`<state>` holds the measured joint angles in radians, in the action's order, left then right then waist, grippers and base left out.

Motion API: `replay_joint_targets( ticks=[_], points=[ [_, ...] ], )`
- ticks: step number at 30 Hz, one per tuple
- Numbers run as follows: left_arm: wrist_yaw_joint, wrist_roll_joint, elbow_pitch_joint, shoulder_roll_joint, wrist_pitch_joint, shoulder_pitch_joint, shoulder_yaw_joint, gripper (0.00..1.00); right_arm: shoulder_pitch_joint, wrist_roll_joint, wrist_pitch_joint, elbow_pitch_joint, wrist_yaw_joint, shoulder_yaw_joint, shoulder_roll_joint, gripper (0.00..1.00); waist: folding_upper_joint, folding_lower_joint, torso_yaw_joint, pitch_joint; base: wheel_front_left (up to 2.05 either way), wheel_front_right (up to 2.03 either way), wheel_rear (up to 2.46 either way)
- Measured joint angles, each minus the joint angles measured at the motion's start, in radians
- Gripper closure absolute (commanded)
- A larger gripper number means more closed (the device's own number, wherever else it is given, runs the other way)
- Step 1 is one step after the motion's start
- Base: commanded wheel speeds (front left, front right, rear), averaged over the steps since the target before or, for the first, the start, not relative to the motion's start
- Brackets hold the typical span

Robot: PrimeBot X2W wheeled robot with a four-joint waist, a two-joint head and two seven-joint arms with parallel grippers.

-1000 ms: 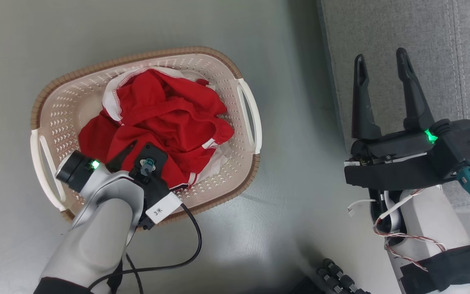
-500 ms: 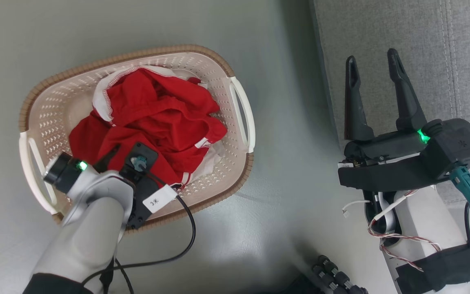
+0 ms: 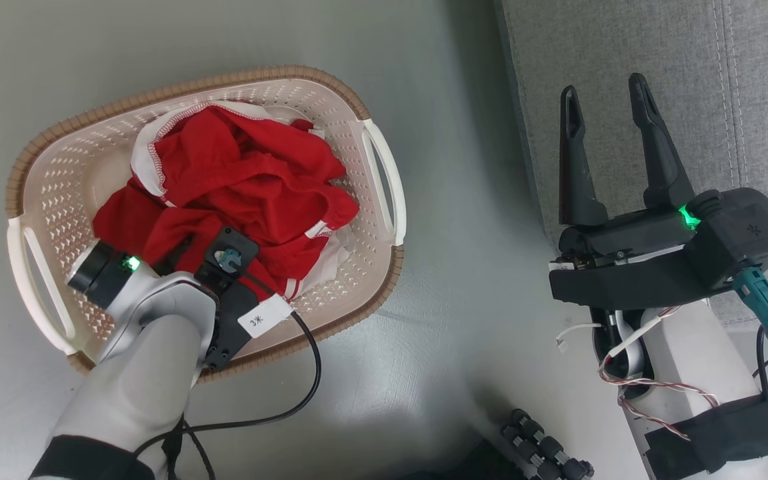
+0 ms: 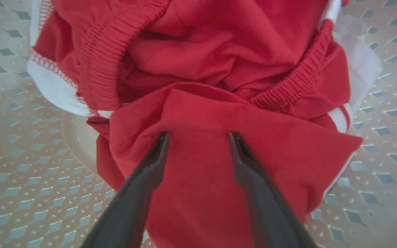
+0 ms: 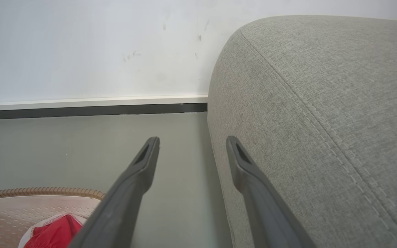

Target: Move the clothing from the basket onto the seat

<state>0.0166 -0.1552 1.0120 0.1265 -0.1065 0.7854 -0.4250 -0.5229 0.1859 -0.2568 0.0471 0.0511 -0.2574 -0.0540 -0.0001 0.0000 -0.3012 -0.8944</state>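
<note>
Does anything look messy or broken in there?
Nothing looks broken or spilled. The red clothing is just scrunched in a rumpled heap inside the basket, not folded. The left gripper is open, with its fingertips down on the cloth.

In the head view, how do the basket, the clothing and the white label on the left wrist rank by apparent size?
1. basket, the largest.
2. clothing, heaped inside it.
3. white label, by far the smallest, even though it sits nearer the camera.

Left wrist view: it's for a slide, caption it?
Open left hand at the red clothing heaped in the perforated basket.
</note>
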Motion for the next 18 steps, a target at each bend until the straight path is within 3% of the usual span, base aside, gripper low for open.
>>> replay_joint_targets(
  ticks=[1, 5, 18],
  points=[
    [0.000, -0.003, 0.006, 0.000, -0.003, 0.005, -0.001, 0.55, 0.000, 0.000, 0.000, 0.000, 0.000, 0.000, 0.000, 0.00, 0.0000, 0.0000, -0.001, -0.001, 0.00, 0.00, 0.00],
    [0.000, -0.031, 0.020, 0.001, -0.010, 0.010, -0.018, 1.00, -0.001, 0.000, 0.000, 0.003, 0.000, -0.001, 0.000, 0.00, 0.0000, 0.0000, -0.001, -0.001, 0.00, 0.00, 0.00],
    [0.002, -0.028, 0.035, -0.040, 0.020, 0.026, -0.036, 1.00, -0.001, 0.003, 0.000, 0.039, 0.000, 0.020, 0.001, 0.00, 0.0000, -0.0001, 0.025, 0.040, 0.00, 0.00, 0.00]
  ],
)
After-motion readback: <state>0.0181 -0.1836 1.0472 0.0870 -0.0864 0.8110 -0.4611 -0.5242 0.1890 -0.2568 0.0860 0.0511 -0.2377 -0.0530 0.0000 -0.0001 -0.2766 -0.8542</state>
